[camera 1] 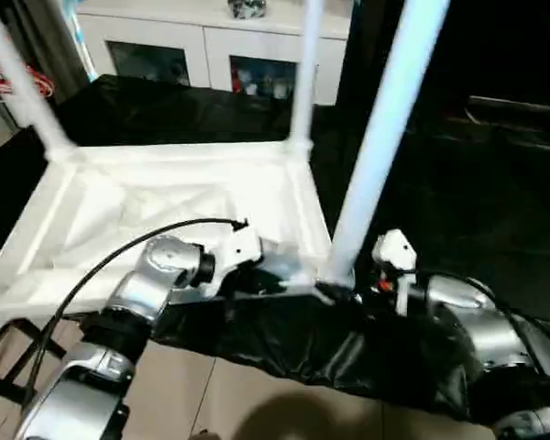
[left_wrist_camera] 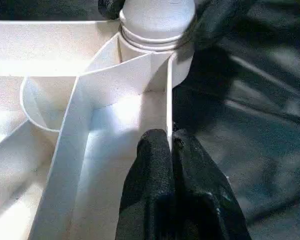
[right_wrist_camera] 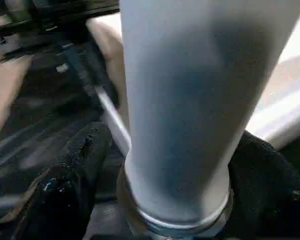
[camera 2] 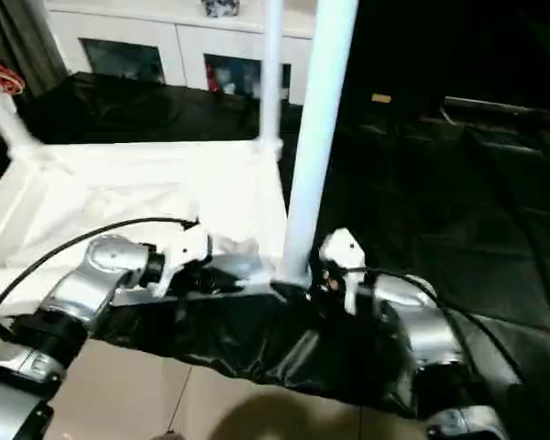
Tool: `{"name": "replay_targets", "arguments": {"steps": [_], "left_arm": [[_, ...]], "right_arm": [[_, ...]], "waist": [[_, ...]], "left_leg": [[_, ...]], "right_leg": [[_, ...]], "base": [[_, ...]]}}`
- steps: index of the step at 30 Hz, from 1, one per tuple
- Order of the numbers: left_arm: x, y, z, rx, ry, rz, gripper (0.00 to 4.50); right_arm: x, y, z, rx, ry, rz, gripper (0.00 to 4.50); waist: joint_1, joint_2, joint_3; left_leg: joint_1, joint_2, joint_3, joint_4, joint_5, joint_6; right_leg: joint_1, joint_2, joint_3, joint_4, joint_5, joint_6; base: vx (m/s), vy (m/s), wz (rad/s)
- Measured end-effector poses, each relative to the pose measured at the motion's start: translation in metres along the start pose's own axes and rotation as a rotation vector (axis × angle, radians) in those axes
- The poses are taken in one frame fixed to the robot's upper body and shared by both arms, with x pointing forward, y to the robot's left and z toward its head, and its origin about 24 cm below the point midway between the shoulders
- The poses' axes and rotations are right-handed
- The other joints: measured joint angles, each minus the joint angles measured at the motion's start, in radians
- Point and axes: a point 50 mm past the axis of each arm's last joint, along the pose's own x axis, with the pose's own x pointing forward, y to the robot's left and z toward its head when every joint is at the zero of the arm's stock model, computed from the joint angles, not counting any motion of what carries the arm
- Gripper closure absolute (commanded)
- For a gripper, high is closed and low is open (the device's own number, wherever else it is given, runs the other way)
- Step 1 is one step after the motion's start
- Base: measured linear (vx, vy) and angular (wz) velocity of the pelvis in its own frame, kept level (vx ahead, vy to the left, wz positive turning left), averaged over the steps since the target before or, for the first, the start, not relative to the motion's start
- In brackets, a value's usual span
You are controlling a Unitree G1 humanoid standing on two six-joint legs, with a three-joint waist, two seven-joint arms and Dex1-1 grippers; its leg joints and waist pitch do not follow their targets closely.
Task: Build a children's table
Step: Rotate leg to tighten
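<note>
The children's table lies upside down on a black cloth, its white ribbed top (camera 1: 165, 197) facing up. Three white legs stand in its corner sockets: back left (camera 1: 23, 82), back right (camera 1: 304, 73) and near right (camera 1: 385, 137). My left gripper (left_wrist_camera: 169, 146) is shut on the top's thin rim wall, just beside the near right socket. My right gripper (right_wrist_camera: 175, 170) straddles the base of the near right leg (right_wrist_camera: 190, 100). It is open, with one black finger (right_wrist_camera: 75, 180) a little off the leg and the other finger (right_wrist_camera: 270, 175) against it.
The black cloth (camera 1: 440, 202) covers the work surface and hangs over its near edge above a tan floor (camera 1: 211, 394). A white cabinet with glass doors (camera 1: 202, 46) stands behind. A black cable (camera 1: 119, 252) arcs over my left forearm.
</note>
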Motion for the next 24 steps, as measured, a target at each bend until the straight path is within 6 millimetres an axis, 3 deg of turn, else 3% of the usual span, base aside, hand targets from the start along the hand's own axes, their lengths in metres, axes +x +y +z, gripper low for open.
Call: {"name": "replay_targets", "arguments": {"steps": [8, 15, 24], "left_arm": [[-0.002, -0.006, -0.001, 0.020, 0.005, -0.111, 4.50], [-0.003, -0.006, -0.002, 0.031, 0.004, -0.120, 4.50], [-0.006, -0.004, -0.005, 0.026, 0.004, -0.095, 4.50]], "right_arm": [[-0.003, 0.009, 0.002, -0.021, 0.048, 0.177, 0.94], [-0.001, 0.010, 0.003, -0.024, 0.049, 0.184, 1.64], [0.007, 0.010, 0.002, -0.004, 0.016, 0.133, 1.96]], "waist": [[0.021, 0.000, 0.000], [0.026, 0.000, 0.000], [0.022, 0.000, 0.000]], "left_leg": [[-0.002, 0.004, 0.001, 0.004, 0.000, -0.001], [-0.003, 0.005, 0.002, 0.005, 0.000, -0.002], [-0.001, 0.006, 0.002, 0.005, 0.000, -0.002]], "right_leg": [[0.000, 0.000, -0.002, 0.002, 0.000, 0.000], [0.000, 0.000, -0.002, 0.003, 0.000, 0.000], [0.000, 0.000, -0.002, 0.006, 0.000, 0.000]], "base": [[0.000, 0.000, 0.00], [0.000, 0.000, 0.00], [0.000, 0.000, 0.00]]}}
